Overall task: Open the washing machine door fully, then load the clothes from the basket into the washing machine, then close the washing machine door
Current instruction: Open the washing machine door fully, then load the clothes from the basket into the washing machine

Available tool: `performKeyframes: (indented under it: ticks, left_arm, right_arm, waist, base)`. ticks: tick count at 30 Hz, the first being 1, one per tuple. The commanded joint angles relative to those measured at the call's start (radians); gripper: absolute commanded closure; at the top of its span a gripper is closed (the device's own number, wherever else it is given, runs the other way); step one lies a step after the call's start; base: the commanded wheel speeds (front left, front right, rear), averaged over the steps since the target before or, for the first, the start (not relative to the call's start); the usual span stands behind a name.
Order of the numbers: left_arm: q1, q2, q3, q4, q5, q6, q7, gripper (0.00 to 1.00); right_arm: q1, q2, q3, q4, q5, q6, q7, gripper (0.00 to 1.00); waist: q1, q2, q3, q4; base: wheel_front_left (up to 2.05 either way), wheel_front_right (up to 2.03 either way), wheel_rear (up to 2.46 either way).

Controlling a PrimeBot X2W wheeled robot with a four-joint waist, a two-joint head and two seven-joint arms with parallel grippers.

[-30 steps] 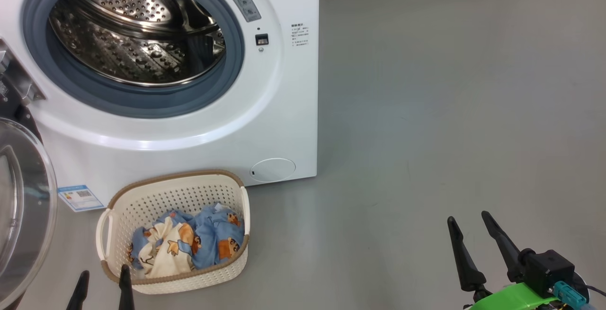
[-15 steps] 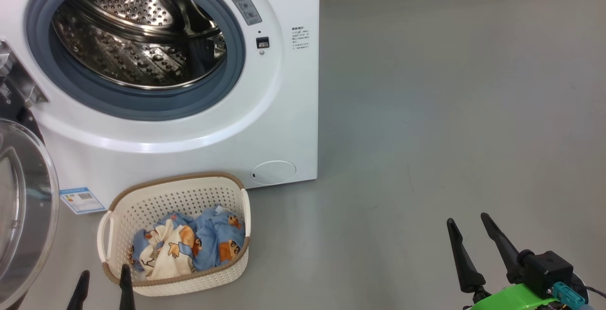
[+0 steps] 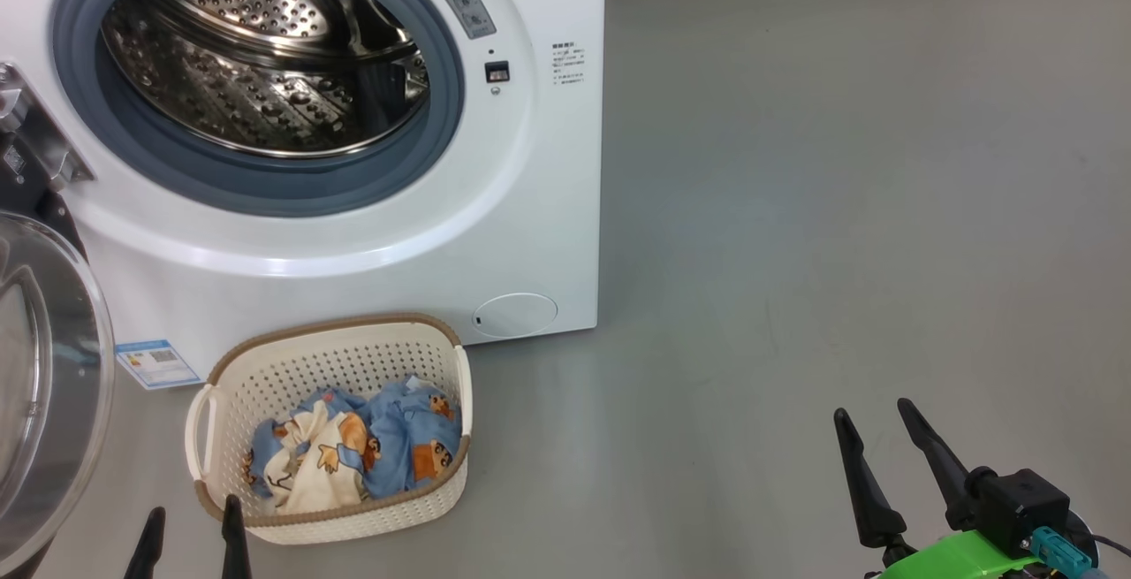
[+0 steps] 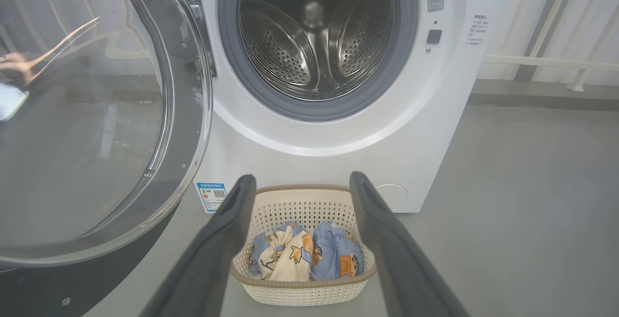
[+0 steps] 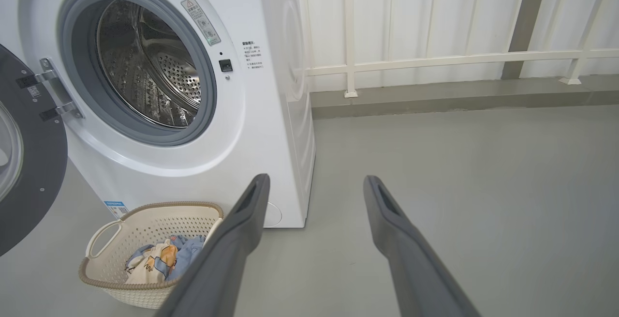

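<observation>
The white washing machine stands at the upper left with its steel drum bare inside the grey-blue gasket. Its round glass door hangs swung open at the left edge; the door looms large in the left wrist view. On the floor before the machine sits the cream basket holding the bundled blue and cream clothes. My left gripper is open just in front of the basket's near left corner, with nothing between its fingers. My right gripper is open over bare floor, far to the right.
Grey floor stretches to the right of the machine. A white railing and panelled wall run behind it. A blue label and a round flap sit low on the machine's front.
The whole head view has shifted slightly, so the camera moved. Both grippers stay open and the basket and clothes lie as before.
</observation>
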Motion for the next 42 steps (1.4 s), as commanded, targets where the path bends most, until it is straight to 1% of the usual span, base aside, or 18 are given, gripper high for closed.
performKeyframes:
  ticks: [1,11,17,22,28,42]
  left_arm:
    - [-0.027,0.017,0.034,-0.018,0.007,0.004,-0.006,0.0]
    - [-0.046,0.019,0.041,0.0,0.002,0.003,-0.006,0.0]
    - [-0.054,0.017,0.044,0.004,0.001,0.006,-0.006,0.0]
    - [-0.063,0.014,0.052,-0.01,0.01,0.018,-0.006,0.0]
    - [-0.065,0.012,0.054,-0.013,0.016,0.018,-0.006,0.0]
    - [-0.054,0.003,0.039,-0.026,0.014,0.019,-0.006,0.0]
  right_arm:
    - [-0.015,-0.011,0.026,-0.022,-0.001,0.002,-0.012,0.0]
    - [-0.02,-0.011,0.027,-0.022,0.002,0.002,-0.013,0.0]
    - [-0.022,-0.015,0.026,-0.023,0.003,0.002,-0.013,0.0]
    - [-0.027,-0.019,0.027,-0.023,0.007,0.002,-0.013,0.0]
    - [-0.031,-0.017,0.027,-0.022,0.005,0.002,-0.014,0.0]
    - [-0.034,-0.017,0.021,-0.016,0.001,0.002,-0.016,0.0]
  waist:
    - [0.0,0.0,0.002,0.001]
    - [0.0,0.0,0.012,0.007]
    - [0.0,0.0,0.021,0.01]
    - [0.0,0.0,0.033,0.01]
    - [0.0,0.0,0.043,0.008]
    - [0.0,0.0,0.049,0.009]
  base:
    - [0.0,0.0,0.0]
    - [0.62,-0.62,0.0]
    - [1.71,-1.71,0.0]
    - [1.95,-1.95,0.0]
    - [1.22,-1.22,0.0]
    - [0.17,-0.17,0.0]
